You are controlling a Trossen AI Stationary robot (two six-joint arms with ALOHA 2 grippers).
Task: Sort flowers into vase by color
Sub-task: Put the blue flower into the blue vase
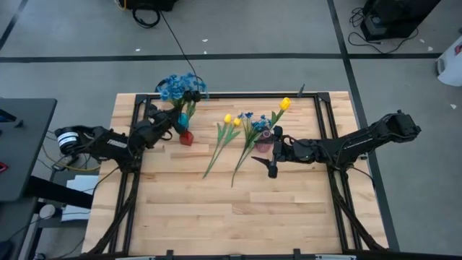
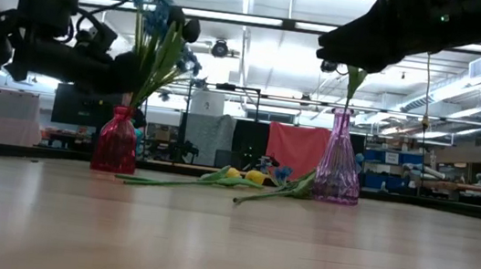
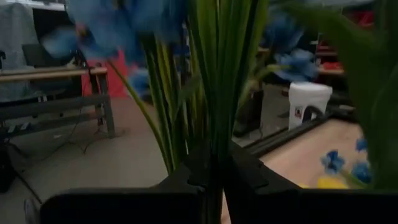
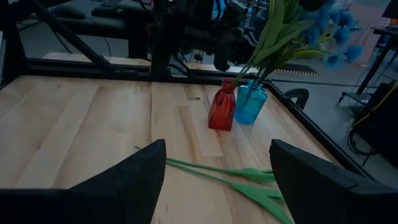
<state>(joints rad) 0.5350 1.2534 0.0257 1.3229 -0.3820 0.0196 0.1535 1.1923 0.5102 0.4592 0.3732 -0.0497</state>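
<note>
My left hand is clamped on the blue flowers' stems above the red vase. Right hand hangs apart beside the purple vase. Yellow tulips lie on the surface between vases.

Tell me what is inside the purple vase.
The purple vase holds one green stem rising from its neck; from above, a yellow tulip sits beyond it. The right gripper hangs beside it, fingers open. The stem's lower end is hidden.
</note>
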